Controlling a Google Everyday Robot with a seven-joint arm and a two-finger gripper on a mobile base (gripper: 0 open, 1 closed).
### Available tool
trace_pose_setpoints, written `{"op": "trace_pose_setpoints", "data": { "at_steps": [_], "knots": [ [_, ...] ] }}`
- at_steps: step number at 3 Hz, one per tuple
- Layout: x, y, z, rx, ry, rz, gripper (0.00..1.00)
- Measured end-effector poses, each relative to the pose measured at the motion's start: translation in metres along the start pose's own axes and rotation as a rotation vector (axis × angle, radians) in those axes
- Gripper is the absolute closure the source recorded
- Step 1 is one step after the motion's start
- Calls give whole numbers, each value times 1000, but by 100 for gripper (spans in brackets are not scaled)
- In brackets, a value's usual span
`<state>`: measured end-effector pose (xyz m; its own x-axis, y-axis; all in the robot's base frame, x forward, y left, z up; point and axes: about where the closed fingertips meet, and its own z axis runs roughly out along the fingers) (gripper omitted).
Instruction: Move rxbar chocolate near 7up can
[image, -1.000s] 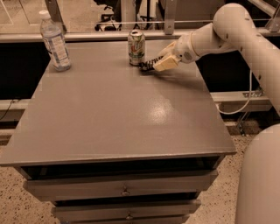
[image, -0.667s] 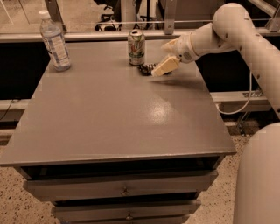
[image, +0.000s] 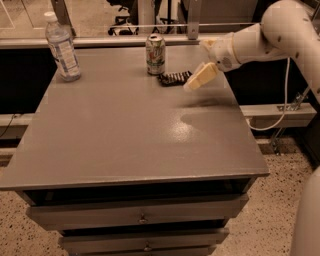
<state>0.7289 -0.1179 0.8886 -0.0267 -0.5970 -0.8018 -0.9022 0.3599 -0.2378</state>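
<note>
The rxbar chocolate (image: 174, 78), a flat black wrapper with white lettering, lies on the grey table (image: 130, 130) at the back. It sits just right of the 7up can (image: 155, 54), which stands upright, pale white-and-green with a silver top. My gripper (image: 194, 83), with cream-coloured fingers, hangs just right of the bar's right end, slightly above the table. It is open and holds nothing. My white arm (image: 260, 37) reaches in from the upper right.
A clear plastic water bottle (image: 62, 47) stands at the table's back left corner. A rail and glass partition (image: 100, 27) run behind the table. Drawers (image: 140, 215) sit under the tabletop. A white cable (image: 282, 100) hangs at the right.
The bar was between my fingers beside the can; now it lies flat on the table and my gripper has drawn back a little to the right, off the bar.
</note>
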Motion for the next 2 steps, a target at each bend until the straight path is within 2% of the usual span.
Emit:
{"op": "trace_pose_setpoints", "data": {
  "at_steps": [1,2],
  "knots": [
    [-11,18,-70,83,-89,5,0],
    [26,24,-99,121,-66,59,0]
  ]
}}
